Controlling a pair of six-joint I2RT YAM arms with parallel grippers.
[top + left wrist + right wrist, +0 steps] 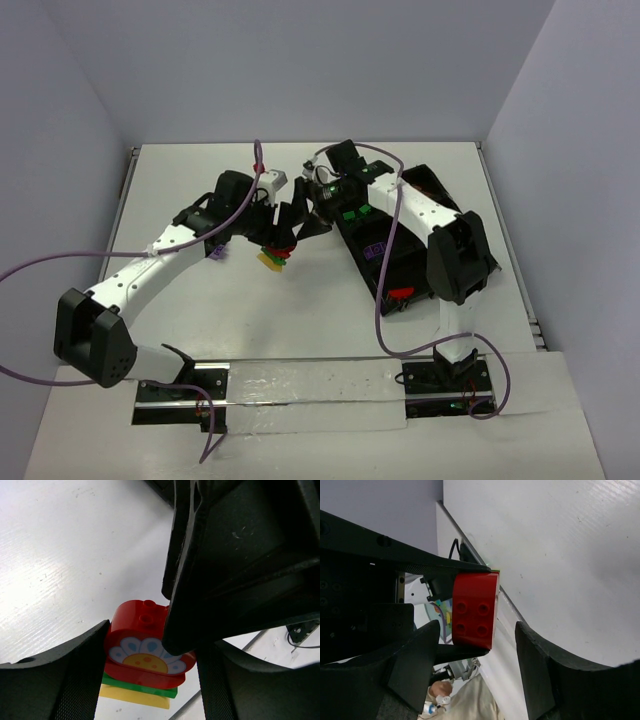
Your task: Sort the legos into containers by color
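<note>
While the left gripper (pixel 285 238) is clenched on the stack (pixel 142 680), held over the table (pixel 300 320) just beside the tray (pixel 428 183), we note these hazards. The right gripper (pixel 476 627) straddles the red brick (pixel 475 610) with its fingers (pixel 555 675) released; a gap shows on one side. Both grippers crowd that one brick, so we judge that a closing finger could strike the left gripper rather than plastic. If the pull runs off the stud axis, the whole stack may twist out of the left grasp and fall on the table, not in the tray. The green brick (pixel 150 691) and yellow brick (pixel 130 697) under it may also come away together, as one piece.

Tray contents, as far as the right arm (pixel 430 215) lets us see: green legos (pixel 350 212) in the far compartment, a purple lego (pixel 375 250) in the middle one, a red lego (pixel 400 293) in the near one. We cannot tell what lies under the arm.
</note>
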